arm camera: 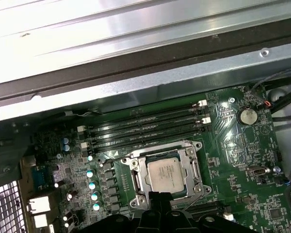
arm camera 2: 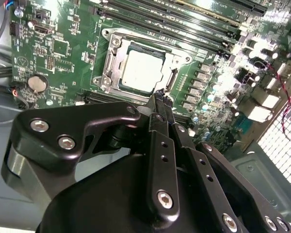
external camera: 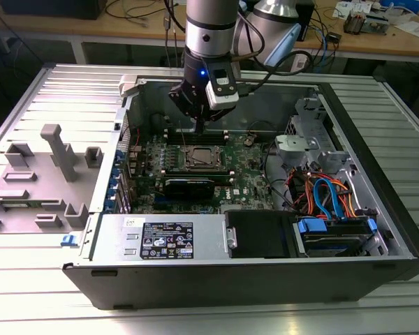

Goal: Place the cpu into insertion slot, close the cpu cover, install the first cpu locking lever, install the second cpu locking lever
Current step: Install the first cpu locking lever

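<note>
The cpu (arm camera 2: 143, 70) lies flat in the insertion slot (external camera: 197, 159) on the green motherboard, its dull silver top showing. The cpu cover (arm camera 2: 110, 63) is down around it, and the chip shows through its window. In the first wrist view the cpu (arm camera: 167, 174) and the cpu cover (arm camera: 136, 180) sit just beyond my fingertips. My gripper (arm camera 2: 160, 96) is shut with nothing between its fingers. Its tip hovers at the socket's edge, on the side toward the long black memory slots (external camera: 195, 132). The slot's contact field is hidden under the chip.
The motherboard lies inside an open computer case (external camera: 349, 125). A black card (external camera: 188, 185) sits just in front of the socket. A power supply (external camera: 160, 241) and a drive bay with blue and orange cables (external camera: 328, 199) fill the front. A grey fixture plate (external camera: 42, 174) lies at the exterior view's left.
</note>
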Action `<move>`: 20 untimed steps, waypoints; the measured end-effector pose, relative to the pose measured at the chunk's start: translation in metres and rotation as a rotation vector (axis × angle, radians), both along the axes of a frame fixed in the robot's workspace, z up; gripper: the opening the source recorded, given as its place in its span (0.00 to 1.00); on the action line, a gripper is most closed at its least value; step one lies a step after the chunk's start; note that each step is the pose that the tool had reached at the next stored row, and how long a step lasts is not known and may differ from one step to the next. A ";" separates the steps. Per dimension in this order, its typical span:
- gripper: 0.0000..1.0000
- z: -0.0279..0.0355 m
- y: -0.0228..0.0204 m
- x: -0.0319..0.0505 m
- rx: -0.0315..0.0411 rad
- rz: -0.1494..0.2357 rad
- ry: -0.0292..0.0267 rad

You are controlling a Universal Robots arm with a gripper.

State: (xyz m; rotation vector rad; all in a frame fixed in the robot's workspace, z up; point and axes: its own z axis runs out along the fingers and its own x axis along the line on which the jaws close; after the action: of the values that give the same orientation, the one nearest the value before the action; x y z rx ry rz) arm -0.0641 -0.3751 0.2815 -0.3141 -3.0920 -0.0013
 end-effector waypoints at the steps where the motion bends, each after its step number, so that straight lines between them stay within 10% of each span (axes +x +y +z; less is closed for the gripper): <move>1: 0.11 0.0000 0.0000 0.0000 0.0000 0.000 0.0000; 7: 0.11 -0.0006 -0.0005 -0.0011 0.0003 0.029 -0.0035; 12: 0.11 -0.0011 -0.0005 -0.0017 -0.0002 0.048 -0.0370; 20: 0.11 -0.0032 -0.0005 -0.0027 0.0026 0.201 -0.0406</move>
State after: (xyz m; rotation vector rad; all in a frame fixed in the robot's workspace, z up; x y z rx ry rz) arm -0.0668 -0.3756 0.2783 -0.0029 -3.1480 -0.0064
